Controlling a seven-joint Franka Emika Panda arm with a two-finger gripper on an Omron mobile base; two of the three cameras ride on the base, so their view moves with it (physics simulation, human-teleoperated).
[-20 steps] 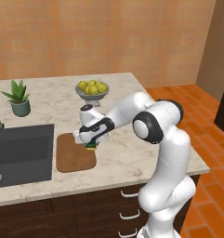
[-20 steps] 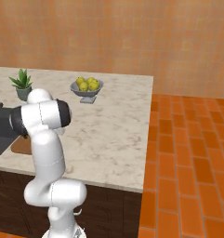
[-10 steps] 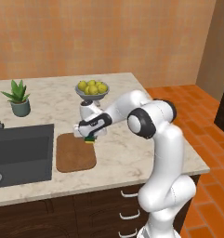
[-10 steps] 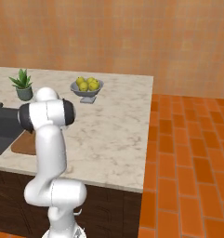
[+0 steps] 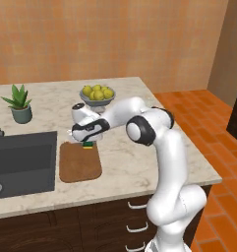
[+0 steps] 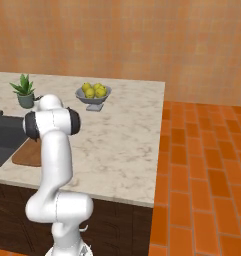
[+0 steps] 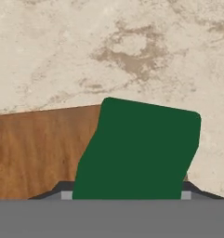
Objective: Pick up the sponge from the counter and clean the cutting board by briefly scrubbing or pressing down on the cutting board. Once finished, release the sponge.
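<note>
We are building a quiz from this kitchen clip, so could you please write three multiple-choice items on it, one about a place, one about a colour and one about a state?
1. Where is the sponge?
A. in the sink basin
B. at the far edge of the cutting board, in the tool
C. beside the potted plant

2. What colour is the fruit in the bowl?
A. yellow
B. red
C. purple

3. How does the tool stand?
A. open above the sink
B. open over the floor
C. shut on the sponge

Answers:
1 B: the left base view shows the sponge under the hand at the board's far edge.
2 A: the lemons are yellow.
3 C: in the hand view the green block sits between the fingertips.
</note>
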